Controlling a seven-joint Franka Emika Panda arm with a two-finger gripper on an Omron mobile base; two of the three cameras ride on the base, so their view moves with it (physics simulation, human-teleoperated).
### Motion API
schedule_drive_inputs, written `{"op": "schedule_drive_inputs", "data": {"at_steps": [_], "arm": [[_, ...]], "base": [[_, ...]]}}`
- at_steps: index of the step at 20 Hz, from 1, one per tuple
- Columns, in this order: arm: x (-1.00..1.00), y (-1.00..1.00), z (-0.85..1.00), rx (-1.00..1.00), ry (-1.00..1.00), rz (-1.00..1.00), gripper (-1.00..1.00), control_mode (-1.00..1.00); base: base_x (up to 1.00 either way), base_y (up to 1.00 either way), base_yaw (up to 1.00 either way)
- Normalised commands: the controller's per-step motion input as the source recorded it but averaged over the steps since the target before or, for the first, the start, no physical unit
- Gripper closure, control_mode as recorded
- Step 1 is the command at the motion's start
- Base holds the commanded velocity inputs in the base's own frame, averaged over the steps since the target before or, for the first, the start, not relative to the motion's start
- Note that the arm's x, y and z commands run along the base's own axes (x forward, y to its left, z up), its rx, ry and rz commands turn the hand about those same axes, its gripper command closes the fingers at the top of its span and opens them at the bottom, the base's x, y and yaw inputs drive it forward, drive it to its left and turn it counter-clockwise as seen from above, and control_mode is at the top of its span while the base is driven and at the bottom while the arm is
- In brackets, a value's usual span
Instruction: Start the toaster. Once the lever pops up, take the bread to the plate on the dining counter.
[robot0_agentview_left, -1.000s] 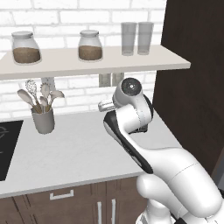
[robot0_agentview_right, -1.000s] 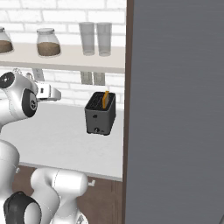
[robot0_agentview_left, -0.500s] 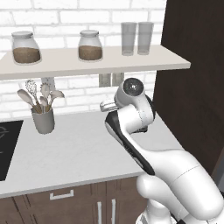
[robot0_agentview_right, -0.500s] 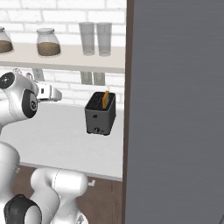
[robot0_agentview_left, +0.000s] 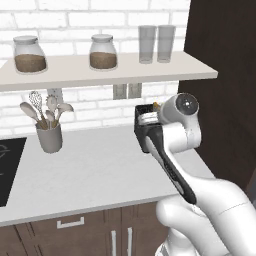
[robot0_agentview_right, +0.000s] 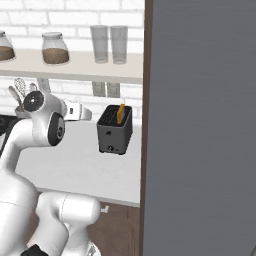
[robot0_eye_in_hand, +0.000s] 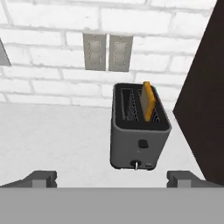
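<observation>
Task barely begun: toaster (robot0_eye_in_hand: 140, 133) at centre of hand view sits on the white surface (robot0_eye_in_hand: 52, 135) below the wall outlets, bread (robot0_eye_in_hand: 148, 100) upright in its right slot, lever apparently unpressed; tool (robot0_eye_in_hand: 113, 178) wide open, empty, short of it.

Toaster (robot0_agentview_left: 145, 116) (left base view) arm-hidden.

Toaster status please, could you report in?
Claw open, empty, short of toaster. Bread upright in right slot. Nothing between.
</observation>
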Motion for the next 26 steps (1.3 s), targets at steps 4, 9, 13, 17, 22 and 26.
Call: {"op": "schedule_drive_inputs", "data": {"at_steps": [4,9,13,17,22,26], "arm": [[0.29,-0.86,0.00,0.17,0.06,-0.04,-1.00,-1.00],[0.55,-0.69,0.01,0.11,0.12,-0.04,-1.00,-1.00],[0.65,-0.28,0.00,0.01,0.14,0.00,-1.00,-1.00],[0.51,0.00,-0.02,-0.01,0.05,0.00,-1.00,-1.00],[0.46,0.00,-0.21,-0.06,0.01,0.00,-1.00,-1.00],[0.26,0.00,-0.41,-0.08,0.00,0.00,-1.00,-1.00]], "base": [[0.00,0.00,0.00],[0.00,0.00,0.00],[0.00,0.00,0.00],[0.00,0.00,0.00],[0.00,0.00,0.00],[0.00,0.00,0.00]]}}
